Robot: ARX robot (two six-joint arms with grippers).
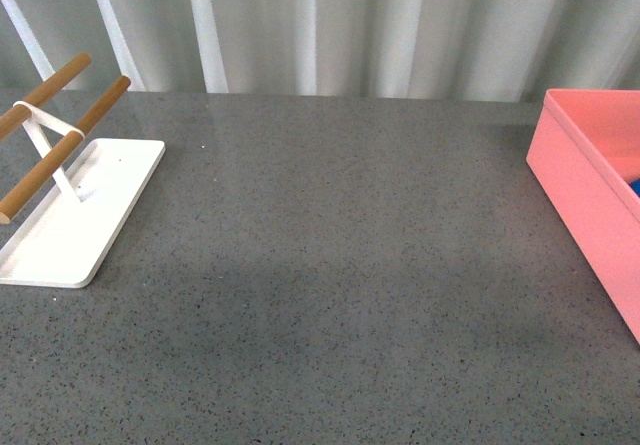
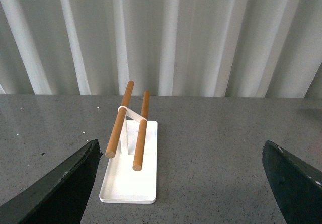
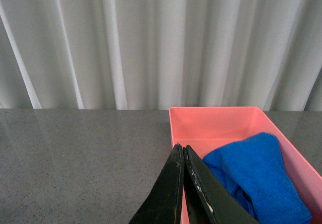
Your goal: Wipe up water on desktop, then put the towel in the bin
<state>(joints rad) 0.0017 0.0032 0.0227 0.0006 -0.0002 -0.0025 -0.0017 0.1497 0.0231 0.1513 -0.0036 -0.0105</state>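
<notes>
Lying crumpled inside the bin (image 3: 226, 126), the towel (image 3: 256, 173) seems delivered; the right gripper (image 3: 182, 183) is pinched closed and empty, the left gripper (image 2: 181, 183) spread wide above the desktop (image 1: 340, 265).

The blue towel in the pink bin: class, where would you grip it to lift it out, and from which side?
Grip the towel at its raised, bunched hump in the middle, coming straight down from above. The bin walls block any sideways approach, and the heaped folds give the fingers something to pinch.
</notes>
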